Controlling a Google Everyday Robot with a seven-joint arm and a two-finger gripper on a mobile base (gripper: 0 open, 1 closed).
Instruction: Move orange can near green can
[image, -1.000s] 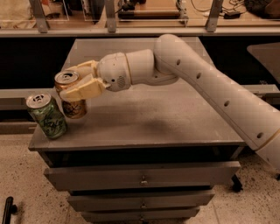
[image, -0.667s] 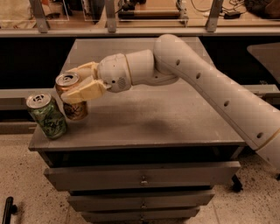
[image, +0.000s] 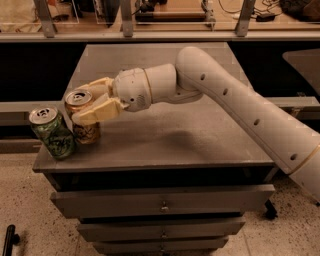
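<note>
The orange can (image: 84, 126) stands upright near the front left corner of the grey cabinet top (image: 165, 135). It is right beside the green can (image: 51, 134), and the two look to be touching. The green can leans slightly at the very left edge. My gripper (image: 84, 102) reaches in from the right and is shut on the orange can's upper part. One cream finger (image: 99, 111) lies across the can's front and the other (image: 98, 85) is behind it. The can's base is at the table surface.
The white arm (image: 235, 100) stretches across the cabinet top from the right. Drawers (image: 162, 202) sit below the top. A counter with cables and metal posts (image: 150, 20) runs behind. A dark object (image: 9, 239) lies on the speckled floor at lower left.
My gripper has lowered the orange can slightly, down to the table surface beside the green can. The green can has not moved.
</note>
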